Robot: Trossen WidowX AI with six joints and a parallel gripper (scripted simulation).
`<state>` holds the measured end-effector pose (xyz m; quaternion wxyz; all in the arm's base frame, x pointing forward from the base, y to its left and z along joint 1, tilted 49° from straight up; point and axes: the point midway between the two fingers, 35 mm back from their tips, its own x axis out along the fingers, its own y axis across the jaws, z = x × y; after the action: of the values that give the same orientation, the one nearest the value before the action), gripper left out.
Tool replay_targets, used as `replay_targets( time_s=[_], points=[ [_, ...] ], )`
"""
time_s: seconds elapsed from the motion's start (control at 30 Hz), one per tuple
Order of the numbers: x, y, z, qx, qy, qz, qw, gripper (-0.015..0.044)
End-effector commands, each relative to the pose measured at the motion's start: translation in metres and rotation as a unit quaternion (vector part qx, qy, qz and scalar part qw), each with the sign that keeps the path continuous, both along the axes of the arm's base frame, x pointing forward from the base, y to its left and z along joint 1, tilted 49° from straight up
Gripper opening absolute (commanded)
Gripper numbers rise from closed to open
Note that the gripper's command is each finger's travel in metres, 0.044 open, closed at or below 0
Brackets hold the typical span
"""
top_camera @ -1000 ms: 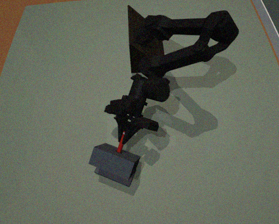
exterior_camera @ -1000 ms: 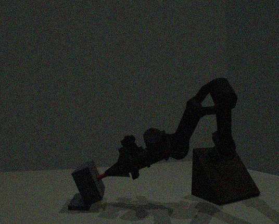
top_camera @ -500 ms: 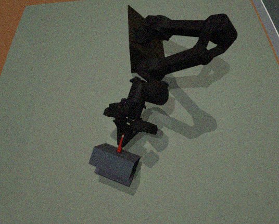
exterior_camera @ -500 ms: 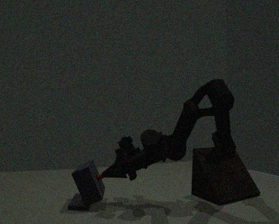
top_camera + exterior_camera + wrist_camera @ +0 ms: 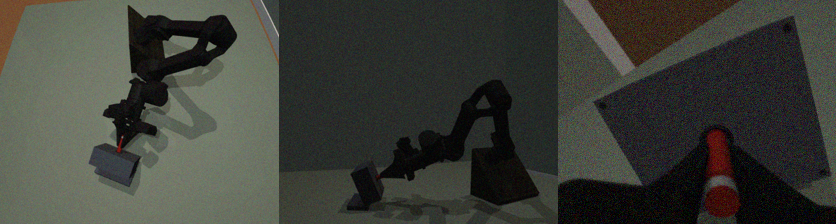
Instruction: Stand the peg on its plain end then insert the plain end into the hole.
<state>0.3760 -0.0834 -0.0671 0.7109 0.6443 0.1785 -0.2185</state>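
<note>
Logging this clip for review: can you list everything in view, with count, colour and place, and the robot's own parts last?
peg: one, red with a white band near the held end, plain end inside the hole, partly pushed in
panel: one, grey-blue, sloped, standing on its foot on the table in front of the arm
hole: one, dark, in the panel's face, filled by the peg
table: one, grey-green top, with an orange strip at the far left edge
floor: brown area past the table edge, seen in the wrist view
arm: one, black, folded and reaching down toward the panel
base: one, dark wedge-shaped block, on the table behind the arm
gripper: one, black, closed on the peg's banded end
</note>
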Motion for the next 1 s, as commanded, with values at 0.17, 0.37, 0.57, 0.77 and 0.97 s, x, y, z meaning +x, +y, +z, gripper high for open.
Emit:
replay_targets(
  time_s=[0.17, 0.37, 0.57, 0.77, 0.97],
  points=[
    [0.0, 0.0, 0.0, 0.0, 0.0, 0.0, 1.0, 0.0131],
    [0.0, 0.0, 0.0, 0.0, 0.0, 0.0, 1.0, 0.0289],
    [-0.002, 0.0, 0.002, 0.0, 0.0, 0.0, 1.0, 0.044],
    [-0.008, 0.0, 0.007, 0.0, 0.0, 0.0, 1.0, 0.044],
    [-0.013, 0.0, 0.012, 0.0, 0.001, 0.0, 1.0, 0.044]
  ],
)
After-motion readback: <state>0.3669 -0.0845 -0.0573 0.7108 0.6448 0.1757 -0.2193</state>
